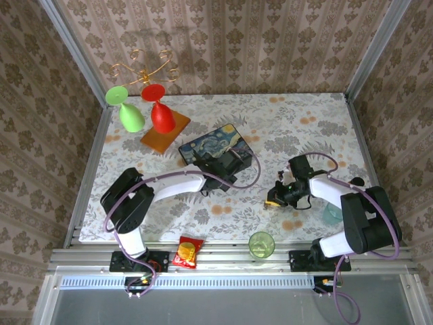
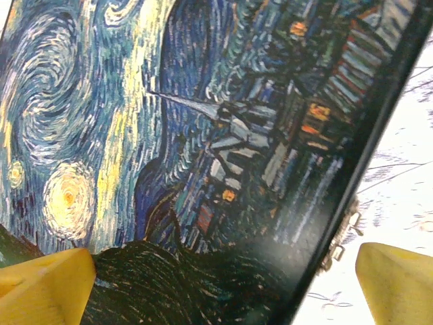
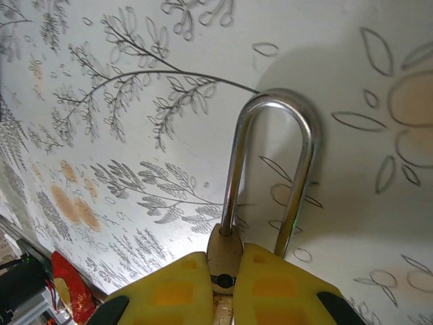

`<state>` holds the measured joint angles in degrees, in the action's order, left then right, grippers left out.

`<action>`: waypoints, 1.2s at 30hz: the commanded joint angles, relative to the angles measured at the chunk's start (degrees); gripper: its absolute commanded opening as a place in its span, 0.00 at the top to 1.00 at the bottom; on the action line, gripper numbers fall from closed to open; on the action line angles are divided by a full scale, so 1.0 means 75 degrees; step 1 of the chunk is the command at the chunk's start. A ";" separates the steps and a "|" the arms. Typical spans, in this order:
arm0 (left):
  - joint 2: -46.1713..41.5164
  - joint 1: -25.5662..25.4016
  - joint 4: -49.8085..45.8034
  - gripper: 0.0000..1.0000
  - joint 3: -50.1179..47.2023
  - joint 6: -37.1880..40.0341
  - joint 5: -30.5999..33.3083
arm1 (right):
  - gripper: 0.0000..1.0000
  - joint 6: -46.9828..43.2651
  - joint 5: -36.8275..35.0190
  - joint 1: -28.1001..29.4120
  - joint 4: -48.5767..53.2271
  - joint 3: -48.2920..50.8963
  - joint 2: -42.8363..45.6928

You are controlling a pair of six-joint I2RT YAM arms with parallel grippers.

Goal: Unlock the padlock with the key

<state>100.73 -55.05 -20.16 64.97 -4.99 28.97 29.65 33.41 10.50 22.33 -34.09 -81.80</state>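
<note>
My right gripper (image 3: 229,263) is shut on the padlock's brass body (image 3: 223,252), low over the flowered tablecloth. The silver shackle (image 3: 277,99) arches away from the fingers; its left leg enters the body and its right leg passes behind the right finger. From above, the right gripper (image 1: 274,199) sits right of the table's middle. My left gripper (image 1: 227,166) hangs open just over the painted box (image 1: 216,145), one yellow fingertip over the lid (image 2: 203,135) and the other past its edge. The box's own metal clasp (image 2: 342,237) shows at the lid's edge. The key is out of view.
A red wine glass (image 1: 161,115) and a green one (image 1: 128,112) hang upside down from a gold rack by an orange board (image 1: 164,133) at the back left. A green cup (image 1: 261,244) and a snack packet (image 1: 189,252) sit at the near edge. A clear cup (image 1: 331,213) is beside the right arm.
</note>
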 commanded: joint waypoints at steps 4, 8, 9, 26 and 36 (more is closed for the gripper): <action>-0.0016 0.0308 0.0023 0.04 -0.0440 0.0529 -0.0618 | 0.93 -0.0152 -0.0729 0.0008 0.0827 -0.0507 -0.0101; -0.0022 0.0466 0.0290 0.05 -0.0423 0.0775 -0.0900 | 0.69 -0.0130 -0.1290 0.0039 0.1086 -0.0690 -0.0321; -0.0093 0.0504 0.0361 0.05 -0.0440 0.0803 -0.0971 | 0.64 -0.0133 -0.1353 0.0052 0.1088 -0.0719 -0.0310; -0.1915 0.0009 -0.0745 0.00 -0.0859 0.0425 0.0832 | 0.50 -0.0418 -0.3395 0.0488 0.1596 -0.2242 -0.0018; -0.1863 0.0305 -0.1180 0.00 -0.1516 -0.0574 0.1789 | 0.35 -0.0414 -0.4385 0.0267 0.1283 -0.2582 0.0877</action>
<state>87.02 -53.39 -27.11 53.36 -6.37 38.52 26.92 4.58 13.30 31.94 -52.12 -76.49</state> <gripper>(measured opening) 0.999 0.644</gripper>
